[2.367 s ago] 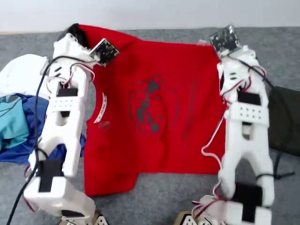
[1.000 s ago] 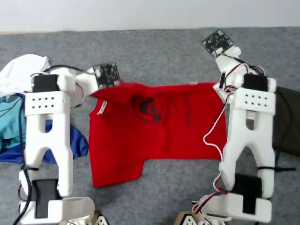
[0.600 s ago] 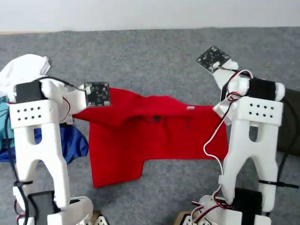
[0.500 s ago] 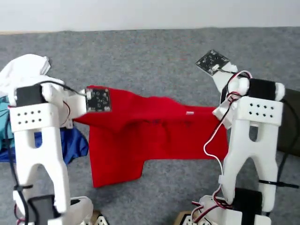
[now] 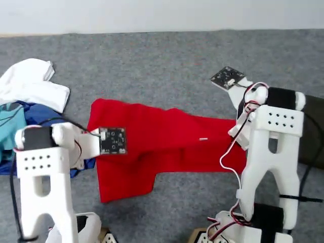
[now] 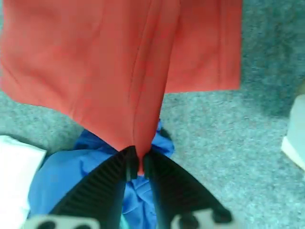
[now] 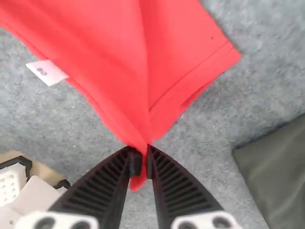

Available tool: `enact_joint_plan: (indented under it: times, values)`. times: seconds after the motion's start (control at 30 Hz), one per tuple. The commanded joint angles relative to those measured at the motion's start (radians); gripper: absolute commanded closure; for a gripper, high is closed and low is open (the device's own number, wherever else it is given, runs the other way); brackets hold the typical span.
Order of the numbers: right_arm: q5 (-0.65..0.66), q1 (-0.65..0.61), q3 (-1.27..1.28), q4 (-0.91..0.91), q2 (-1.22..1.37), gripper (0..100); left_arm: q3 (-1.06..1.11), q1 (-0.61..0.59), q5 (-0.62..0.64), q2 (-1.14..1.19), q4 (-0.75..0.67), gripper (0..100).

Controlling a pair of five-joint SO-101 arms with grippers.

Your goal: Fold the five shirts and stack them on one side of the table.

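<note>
A red shirt (image 5: 162,139) lies across the middle of the grey table, its far part drawn over the near part so the plain back shows. A white label (image 5: 203,138) sits on it near the right arm. My left gripper (image 6: 136,160) is shut on a pinched fold of the red shirt (image 6: 109,67) at its left end. At the shirt's right end my right gripper (image 7: 140,160) is shut on a fold of the same red cloth (image 7: 119,57), with the label (image 7: 47,72) beside it. One sleeve (image 5: 124,185) sticks out toward the near edge.
A white shirt (image 5: 30,83), a blue shirt (image 5: 38,116) and a teal one (image 5: 9,129) are heaped at the left. The blue shirt (image 6: 81,176) lies right under the left gripper. A dark shirt (image 5: 311,131) lies at the right edge. The far half of the table is bare grey felt (image 5: 162,66).
Both grippers have pulled the shirt's far edge toward the near side. The shirt went from spread flat with its print showing to doubled over with the print hidden.
</note>
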Motion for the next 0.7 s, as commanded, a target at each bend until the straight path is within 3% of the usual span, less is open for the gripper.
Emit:
enact_joint_plan:
  times: [0.0, 0.3, 0.67]
  values:
    - [0.011, 0.021, 0.040, -0.073, -0.051, 98.7, 0.038, 0.020, 0.014, -0.075, 0.034, 100]
    - [0.101, 0.094, 0.120, -0.203, -0.051, 98.7, 0.136, 0.143, 0.130, -0.198, 0.034, 100]
    - [0.101, 0.091, 0.121, -0.206, -0.044, 98.7, 0.325, 0.244, 0.133, -0.344, 0.032, 100]
